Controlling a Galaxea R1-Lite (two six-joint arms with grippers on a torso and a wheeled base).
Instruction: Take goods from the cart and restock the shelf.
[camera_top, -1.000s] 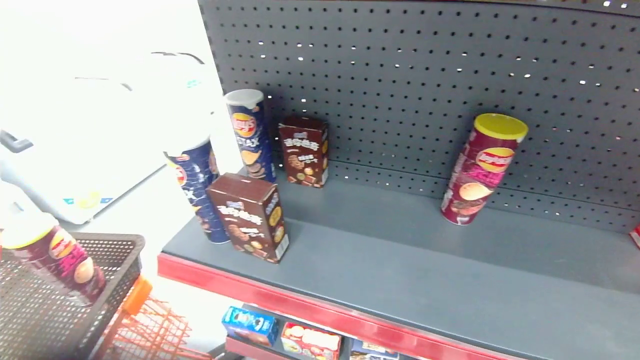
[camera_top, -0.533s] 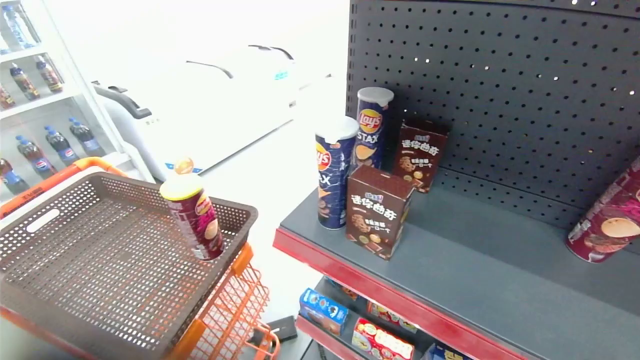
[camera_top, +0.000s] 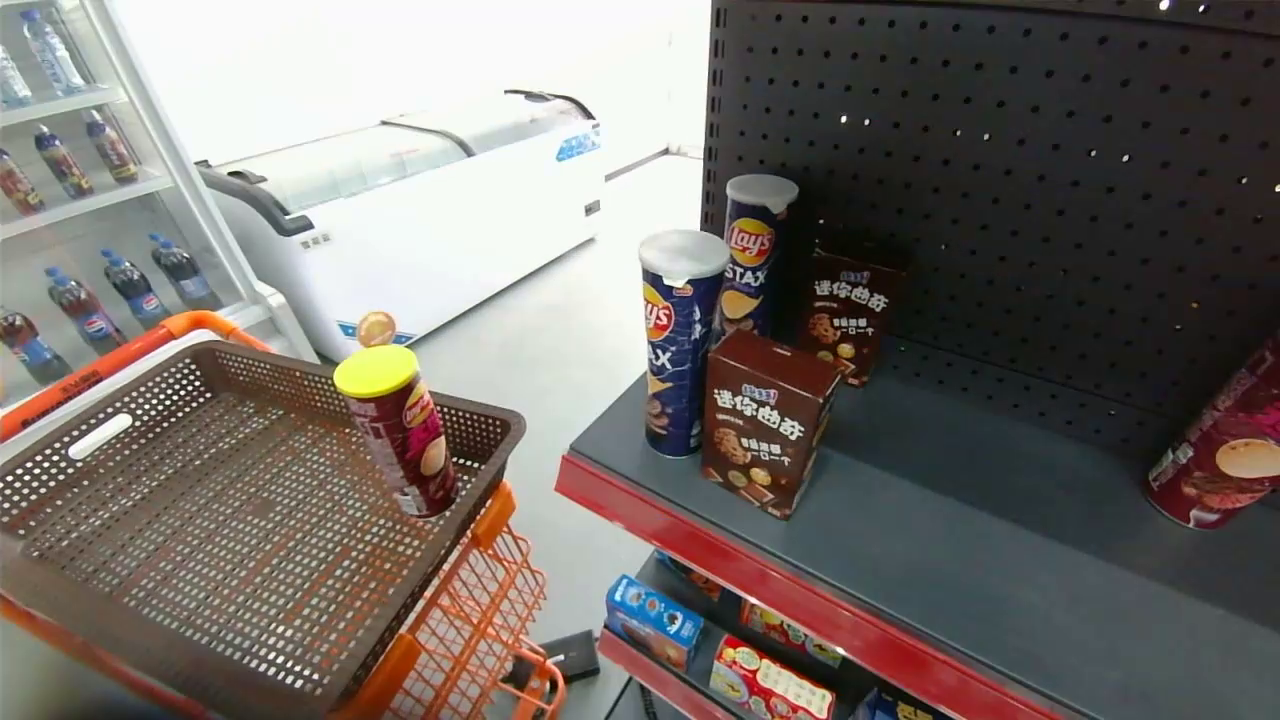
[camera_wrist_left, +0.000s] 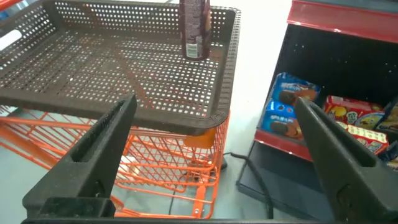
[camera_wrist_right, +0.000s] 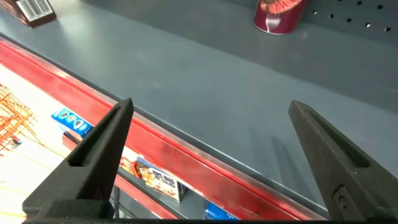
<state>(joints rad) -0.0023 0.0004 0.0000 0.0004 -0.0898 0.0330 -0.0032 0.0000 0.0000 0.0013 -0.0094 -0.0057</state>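
Note:
A maroon chips can (camera_top: 398, 430) with a yellow lid stands upright in the near-shelf corner of the cart's brown basket (camera_top: 180, 520). In the left wrist view the same can (camera_wrist_left: 194, 28) is at the basket's far side. My left gripper (camera_wrist_left: 211, 155) hangs open, low beside the cart (camera_wrist_left: 124, 162), with nothing between its fingers. On the grey shelf (camera_top: 960, 560) a second maroon can (camera_top: 1225, 450) stands at the right edge. My right gripper (camera_wrist_right: 211, 155) is open and empty over the shelf's red front lip (camera_wrist_right: 186, 152), the maroon can (camera_wrist_right: 280, 14) farther back.
Two blue chips cans (camera_top: 680, 340) and two brown cookie boxes (camera_top: 765, 420) stand at the shelf's left end. Boxed snacks (camera_top: 650, 620) fill the lower shelf. A white freezer (camera_top: 420, 200) and a drinks fridge (camera_top: 70, 190) stand behind the cart. The shelf's middle is bare.
The head camera has swung left, bringing the cart and its basket into fuller view and pushing the shelf's maroon can to the right edge. No goods have moved.

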